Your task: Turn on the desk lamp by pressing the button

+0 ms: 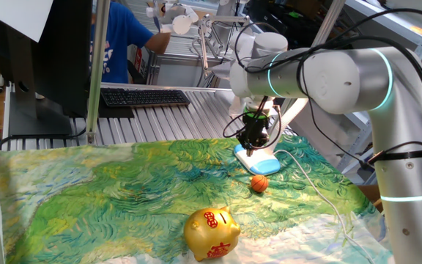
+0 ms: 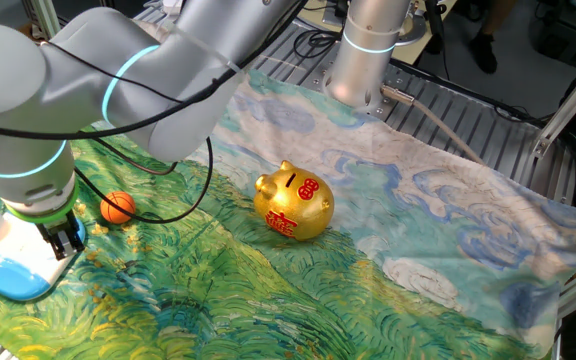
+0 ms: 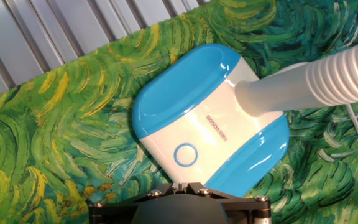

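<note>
The desk lamp's flat white-and-light-blue base (image 1: 261,163) lies on the painted cloth, also seen in the other fixed view (image 2: 6,277). In the hand view the base (image 3: 204,118) fills the middle, with a round ring button (image 3: 186,154) near its lower end and a ribbed white neck (image 3: 316,81) leaving to the right. My gripper (image 1: 252,145) points down just above the base, also in the other fixed view (image 2: 64,243). In the hand view its black fingertips (image 3: 179,185) sit together just below the button.
A small orange ball (image 1: 259,183) lies just in front of the lamp. A gold piggy bank (image 1: 211,233) stands nearer the cloth's front edge. The lamp's thin white cord (image 1: 321,192) runs off to the right. A keyboard (image 1: 145,97) lies behind the cloth.
</note>
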You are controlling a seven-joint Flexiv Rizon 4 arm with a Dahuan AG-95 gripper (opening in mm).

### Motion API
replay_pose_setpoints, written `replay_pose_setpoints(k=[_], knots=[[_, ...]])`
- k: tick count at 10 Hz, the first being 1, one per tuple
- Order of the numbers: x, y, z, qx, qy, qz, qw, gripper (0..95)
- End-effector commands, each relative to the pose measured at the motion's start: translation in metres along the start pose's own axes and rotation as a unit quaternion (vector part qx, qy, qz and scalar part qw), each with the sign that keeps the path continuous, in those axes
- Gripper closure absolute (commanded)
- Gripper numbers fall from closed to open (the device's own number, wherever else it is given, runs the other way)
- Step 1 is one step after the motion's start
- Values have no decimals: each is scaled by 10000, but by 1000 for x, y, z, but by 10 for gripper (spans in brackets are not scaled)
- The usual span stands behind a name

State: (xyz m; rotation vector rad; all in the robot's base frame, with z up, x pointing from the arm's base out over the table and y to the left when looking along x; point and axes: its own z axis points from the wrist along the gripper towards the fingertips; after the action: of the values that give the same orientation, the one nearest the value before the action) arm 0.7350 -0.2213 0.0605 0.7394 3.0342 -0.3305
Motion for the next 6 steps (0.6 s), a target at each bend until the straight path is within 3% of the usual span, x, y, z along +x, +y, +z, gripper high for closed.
replay_pose_setpoints(k=[1,4,6], knots=[[1,0,-1,-5,3,17,10000,950],[1,-1,-1,-27,13,112,9999,950],[2,-3,-2,-206,104,235,9995,950]])
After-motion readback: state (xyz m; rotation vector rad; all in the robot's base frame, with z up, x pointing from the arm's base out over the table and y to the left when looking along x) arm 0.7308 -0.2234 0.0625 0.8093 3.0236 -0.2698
